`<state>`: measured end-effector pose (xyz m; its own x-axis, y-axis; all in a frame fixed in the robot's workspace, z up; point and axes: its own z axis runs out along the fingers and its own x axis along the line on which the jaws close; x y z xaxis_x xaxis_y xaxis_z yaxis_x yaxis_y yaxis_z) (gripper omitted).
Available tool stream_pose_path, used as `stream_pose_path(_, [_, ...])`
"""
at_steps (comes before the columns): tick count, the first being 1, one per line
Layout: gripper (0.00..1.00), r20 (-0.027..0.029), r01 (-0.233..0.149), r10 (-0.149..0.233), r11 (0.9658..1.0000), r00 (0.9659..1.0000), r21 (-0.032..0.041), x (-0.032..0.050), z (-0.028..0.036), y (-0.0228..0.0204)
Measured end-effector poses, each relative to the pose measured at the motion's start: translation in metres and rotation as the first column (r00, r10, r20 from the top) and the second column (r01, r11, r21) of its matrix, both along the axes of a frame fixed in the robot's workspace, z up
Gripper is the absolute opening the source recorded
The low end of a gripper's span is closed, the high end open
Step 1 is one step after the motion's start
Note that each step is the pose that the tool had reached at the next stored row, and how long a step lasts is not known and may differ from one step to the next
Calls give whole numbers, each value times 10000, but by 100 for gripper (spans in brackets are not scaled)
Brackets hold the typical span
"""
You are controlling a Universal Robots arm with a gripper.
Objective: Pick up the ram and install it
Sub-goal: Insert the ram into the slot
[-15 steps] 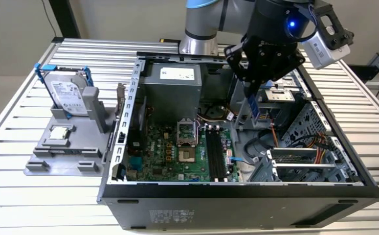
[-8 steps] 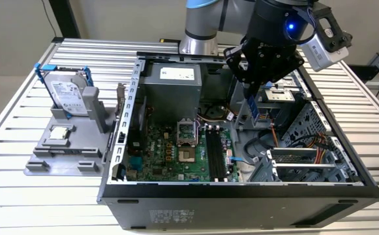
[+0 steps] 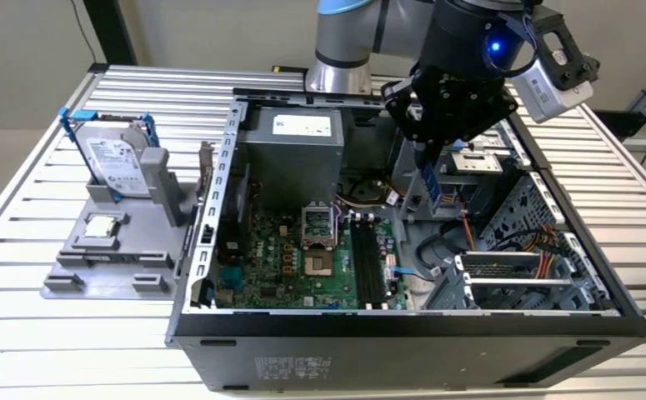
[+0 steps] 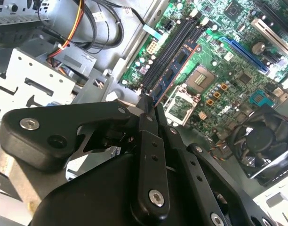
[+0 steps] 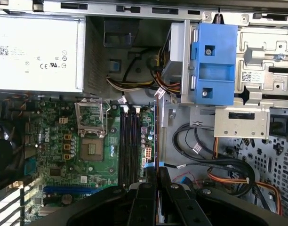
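Slatted metal tabletop (image 3: 45, 350) fills the scene in the exterior view, and an open computer case (image 3: 412, 329) lies on it with its insides facing up. At the exterior view's left a grey holder (image 3: 100, 267) stands beside the case. It carries a hard drive (image 3: 117, 158) in a blue frame and a small square silver chip (image 3: 100, 225).

The arm (image 3: 345, 42) comes down from behind the case. Its black wrist points down into the case, on the far side at the exterior view's right. The gripper (image 3: 428, 154) hangs above the case floor with its two black fingers pressed narrowly together on the ram (image 3: 426, 187). The ram hangs below the fingertips, nearly upright and with its blue flat face to the camera.

In the second wrist view the gripper (image 4: 148, 101) clamps one end of the ram (image 4: 174, 70). The stick reaches out from the fingertips over the green main board (image 4: 228, 56). It appears alongside the black memory slots (image 4: 179, 44) and near the square chip socket (image 4: 198, 77). It hangs above the board, not seated in a slot.

In the first wrist view the ram (image 5: 156, 136) shows as a thin line rising from the gripper (image 5: 156, 172). It lies just beside the memory slots (image 5: 130, 141), on the side away from the socket (image 5: 92, 148). The silver power supply (image 5: 36, 52) and a blue plastic bracket (image 5: 214, 63) sit at the far wall of the case. Loose cables (image 5: 219, 174) run across the bare metal floor beside the board.
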<state>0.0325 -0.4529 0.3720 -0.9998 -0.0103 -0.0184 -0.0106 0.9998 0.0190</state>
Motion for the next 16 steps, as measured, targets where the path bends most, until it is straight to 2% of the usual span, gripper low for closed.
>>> stream_pose_path(16, [0, 0, 0, 0, 10000, 10000, -3, 0, -71, 0])
